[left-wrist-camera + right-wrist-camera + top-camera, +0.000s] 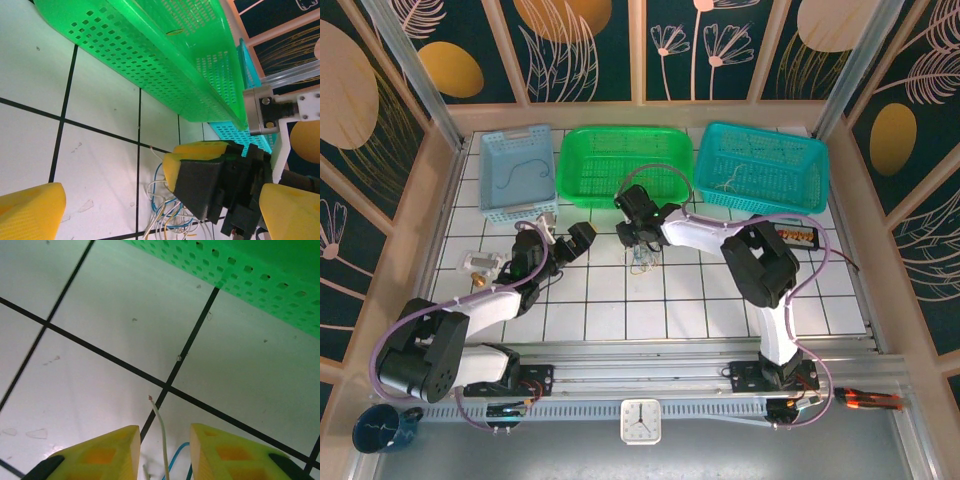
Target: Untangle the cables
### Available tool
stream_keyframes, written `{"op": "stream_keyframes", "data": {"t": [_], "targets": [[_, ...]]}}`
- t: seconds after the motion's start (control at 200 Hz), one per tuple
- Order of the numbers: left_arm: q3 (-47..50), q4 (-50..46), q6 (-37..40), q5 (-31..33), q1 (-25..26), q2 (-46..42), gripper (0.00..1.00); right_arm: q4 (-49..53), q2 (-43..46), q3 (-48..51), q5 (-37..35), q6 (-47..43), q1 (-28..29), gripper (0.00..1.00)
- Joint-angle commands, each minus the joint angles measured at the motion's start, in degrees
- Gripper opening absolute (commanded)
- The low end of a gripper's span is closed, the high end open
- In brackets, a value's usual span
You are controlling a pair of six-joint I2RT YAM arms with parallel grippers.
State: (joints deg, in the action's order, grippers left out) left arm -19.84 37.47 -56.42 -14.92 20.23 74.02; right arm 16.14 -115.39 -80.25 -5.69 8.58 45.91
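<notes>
The right arm is folded at the elbow and stretched leftward over the white-tiled counter (pixel 620 320), with its wrist pitched down in front of the green basket (pixel 625 165). The right fingers (pixel 640 241) are positioned directly over the cables (pixel 642 264) (a small tangle of whitish, blue and yellowish wire lying on the tiles near the basket's front wall). These fingers are set partly apart: a gap is seen between the yellow pads (pixel 102 452), and one whitish wire end (pixel 159 430) stands in that gap. Contact with either pad cannot be confirmed.

The left arm is extended forward and angled to the right. The left fingers (pixel 570 243) are spread fully wide, just left of the tangle and clear of it.

The lower part of the tangle is cut off at the frame edge in both wrist views. Part of it is hidden behind the right fingers in the left wrist view. Single strands cannot be told apart from overhead.
</notes>
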Motion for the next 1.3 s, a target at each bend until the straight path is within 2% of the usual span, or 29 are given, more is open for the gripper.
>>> {"op": "stream_keyframes", "data": {"t": [0.0, 0.55, 0.741, 1.011, 1.141, 1.291], "targets": [[0.75, 1.88, -0.77, 0.15, -0.40, -1.33, 0.99, 2.64, -2.21, -2.43, -4.24, -2.24, 0.64, 0.32], [0.91, 1.99, -0.84, 0.15, -0.45, -1.87, 0.99, 3.97, -3.06, -3.05, -6.61, -4.13, 1.64, 0.29], [1.03, 2.03, -0.84, -0.01, -0.41, -2.03, 0.99, 4.43, -0.94, -3.34, -5.52, -3.63, 1.99, 0.00], [-0.51, 1.38, 1.50, -3.20, -0.42, -0.23, 0.99, 2.08, 7.40, 0.03, 0.50, 0.80, 1.22, 0.00], [-4.21, -3.10, 4.35, -3.89, -0.39, 1.20, 0.99, -0.51, 9.43, 2.93, 2.45, 2.55, 0.01, 0.00], [-9.31, -11.38, 7.82, -1.42, -0.15, 2.01, 0.99, -3.47, 11.14, 6.01, 4.47, 5.01, -1.38, 0.00]]}}
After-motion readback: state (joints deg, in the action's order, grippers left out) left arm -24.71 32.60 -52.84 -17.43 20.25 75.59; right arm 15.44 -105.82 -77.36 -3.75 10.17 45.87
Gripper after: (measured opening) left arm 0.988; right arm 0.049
